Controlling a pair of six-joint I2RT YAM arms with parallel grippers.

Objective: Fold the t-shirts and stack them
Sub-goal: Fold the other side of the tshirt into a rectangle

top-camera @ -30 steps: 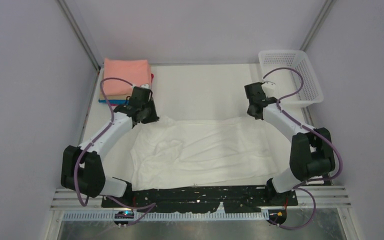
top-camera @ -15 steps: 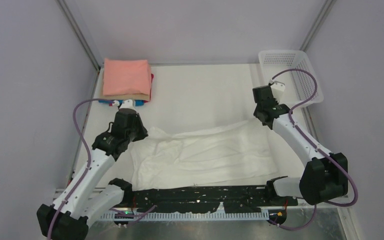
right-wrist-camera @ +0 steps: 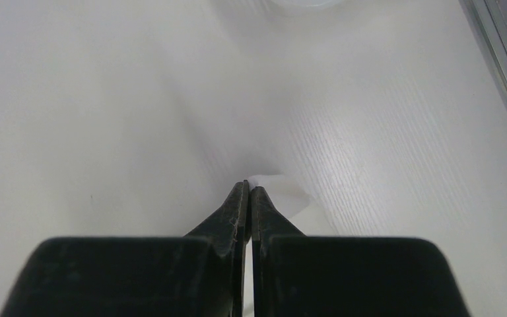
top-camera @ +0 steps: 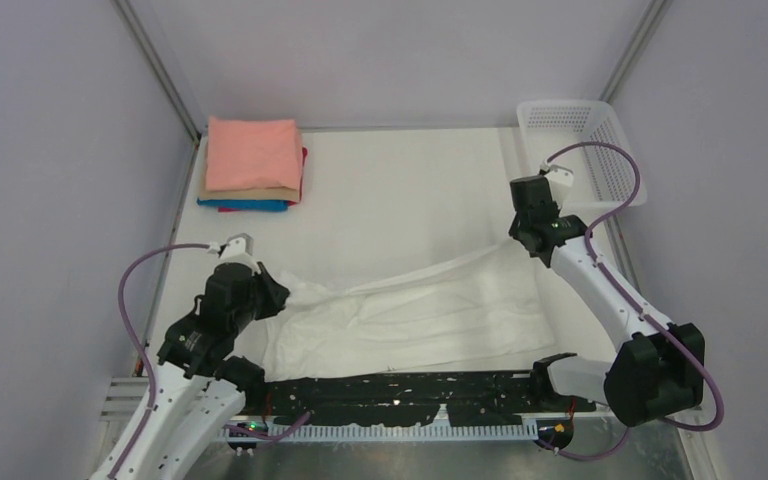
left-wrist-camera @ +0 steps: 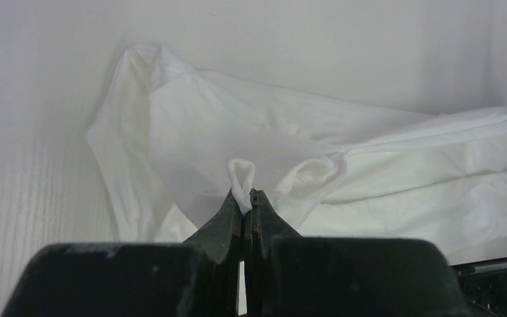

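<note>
A white t-shirt (top-camera: 410, 315) lies spread and wrinkled across the near middle of the table; no print shows on it. My left gripper (top-camera: 278, 290) is shut on its left far corner, a small loop of cloth pinched at the tips (left-wrist-camera: 242, 188). My right gripper (top-camera: 528, 240) is shut on the shirt's right far corner (right-wrist-camera: 274, 188), held above the table. The far edge of the shirt stretches between the two grippers. A stack of folded t-shirts (top-camera: 252, 162), salmon-pink on top, with tan, blue and magenta below, sits at the far left.
A white mesh basket (top-camera: 585, 150) stands at the far right corner. A black strip (top-camera: 400, 392) runs along the near table edge. Grey walls close in left and right.
My left gripper has pulled its shirt corner toward the near left, away from the stack. My right gripper has shifted slightly to the right, and the shirt's far edge now slants.
</note>
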